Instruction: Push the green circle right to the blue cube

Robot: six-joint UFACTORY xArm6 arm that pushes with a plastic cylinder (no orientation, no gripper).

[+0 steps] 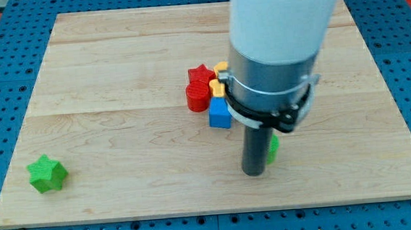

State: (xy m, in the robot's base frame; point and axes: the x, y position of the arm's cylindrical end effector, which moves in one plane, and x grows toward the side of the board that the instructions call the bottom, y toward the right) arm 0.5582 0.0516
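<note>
In the camera view, our rod has no jaws to open or close; my tip (254,172) rests on the wooden board (120,135) low and right of centre, touching or just beside the green circle (273,147), which peeks out only as a sliver at the rod's right edge. The blue cube (220,114) sits up and to the view's left, against a red block (198,96) and yellow pieces (219,85), with a green star (47,174) well apart at the view's lower left. We judge the circle lies right of and slightly above my tip, so the coming push depends on getting to its far side from the cube.
</note>
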